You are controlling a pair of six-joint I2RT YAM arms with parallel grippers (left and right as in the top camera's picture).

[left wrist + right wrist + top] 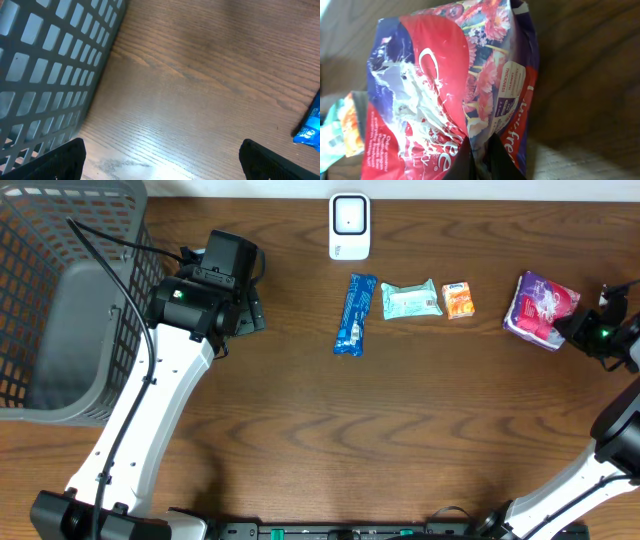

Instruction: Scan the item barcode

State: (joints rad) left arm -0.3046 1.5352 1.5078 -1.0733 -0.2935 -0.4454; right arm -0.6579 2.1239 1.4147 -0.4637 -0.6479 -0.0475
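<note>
A crinkled purple, red and floral package [540, 308] lies at the far right of the table. My right gripper [578, 328] is shut on its near edge. In the right wrist view the two dark fingers [496, 160] pinch a fold of the package [450, 75] between them. The white barcode scanner [349, 225] stands at the back centre. My left gripper [248, 315] hovers open over bare wood beside the basket, and the left wrist view shows nothing between its fingers [65, 157].
A grey mesh basket [60, 300] fills the left side. In a row in front of the scanner lie a blue packet [354, 313], a teal wipes pack [410, 300] and a small orange box [458, 300]. The blue packet [311, 127] shows at the left wrist view's right edge.
</note>
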